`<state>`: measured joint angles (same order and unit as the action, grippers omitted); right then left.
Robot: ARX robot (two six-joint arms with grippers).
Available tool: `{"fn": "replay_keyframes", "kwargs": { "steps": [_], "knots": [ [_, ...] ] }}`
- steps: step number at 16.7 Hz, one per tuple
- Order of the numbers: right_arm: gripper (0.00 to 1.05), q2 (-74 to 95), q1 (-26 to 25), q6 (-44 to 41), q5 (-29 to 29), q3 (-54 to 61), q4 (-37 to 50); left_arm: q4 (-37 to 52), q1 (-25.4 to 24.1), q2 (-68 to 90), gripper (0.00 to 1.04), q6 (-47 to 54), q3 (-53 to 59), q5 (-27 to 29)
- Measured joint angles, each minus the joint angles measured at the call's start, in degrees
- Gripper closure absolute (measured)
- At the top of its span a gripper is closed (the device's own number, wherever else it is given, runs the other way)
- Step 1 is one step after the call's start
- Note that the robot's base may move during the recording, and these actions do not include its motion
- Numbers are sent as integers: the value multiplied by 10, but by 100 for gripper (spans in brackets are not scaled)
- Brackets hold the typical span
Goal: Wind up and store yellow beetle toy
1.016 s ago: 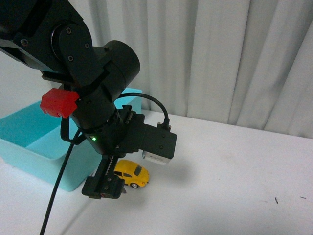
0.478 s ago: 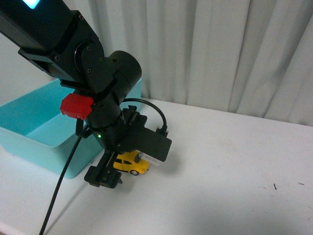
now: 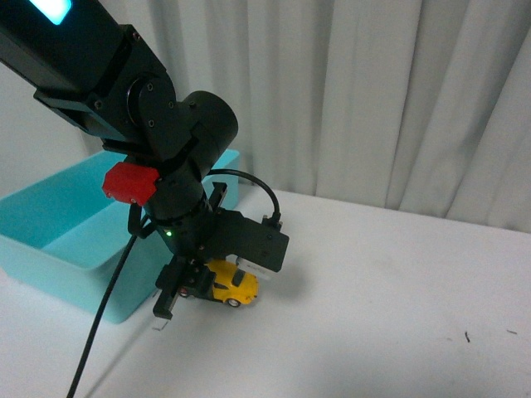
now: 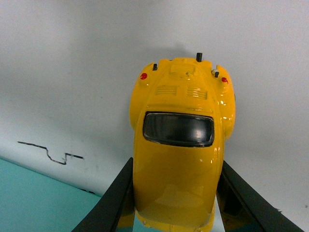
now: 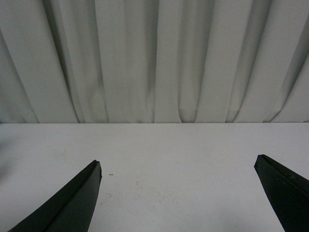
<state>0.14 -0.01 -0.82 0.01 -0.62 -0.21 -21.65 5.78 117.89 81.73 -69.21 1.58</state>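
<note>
Clamping the yellow beetle toy (image 3: pixel 234 287) across both flanks with the left gripper (image 3: pixel 192 286), narrowed to the width of the body, with no gap visible at either finger (image 4: pixel 118 198) in the wrist view. Found at about 7 o'clock of the front view, down at the white table (image 3: pixel 382 315); cannot tell whether resting on its wheels (image 3: pixel 233 303) or hanging just clear.

Gripping a glossy, rounded, tapering shell, so likely to squirt forward or twist if squeezed harder or dragged fast. To wind by rolling backward, needs firm downward pressure:
- with too little, would probably skid without loading the spring;
- with too much, might tip nose-up or slip out of the grip.

If let go once wound, could shoot off across the table.

Just beside, at 9 o'clock of the toy: turquoise bin (image 3: pixel 58 257), close enough to be knocked on a pull-back or clipped on the lift over it. Trailing down at 7 o'clock of the gripper: black cable (image 3: pixel 98 332), apt to snag.

No backup nearby: right gripper (image 5: pixel 178 193) spread wide, holding nothing, facing the curtain (image 5: pixel 154 58), absent from the front view.
</note>
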Motion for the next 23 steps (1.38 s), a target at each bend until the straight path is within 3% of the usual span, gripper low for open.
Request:
{"fn": "replay_keyframes", "kwargs": {
  "steps": [3, 6, 9, 16, 20, 23],
  "knots": [
    [7, 0, 0, 0, 0, 0, 0, -48, 16, -62, 64, -98, -36, -91],
    [7, 0, 0, 0, 0, 0, 0, -68, -3, -132, 64, -225, -86, -206],
    [7, 0, 0, 0, 0, 0, 0, -58, -55, -166, 64, -326, -125, -236],
    [7, 0, 0, 0, 0, 0, 0, -52, -108, -163, 64, -402, -148, -195],
    [7, 0, 0, 0, 0, 0, 0, -21, -192, -111, 64, -508, -151, -43],
    [7, 0, 0, 0, 0, 0, 0, -22, -191, -72, 64, -567, -151, 38]
  ]
}}
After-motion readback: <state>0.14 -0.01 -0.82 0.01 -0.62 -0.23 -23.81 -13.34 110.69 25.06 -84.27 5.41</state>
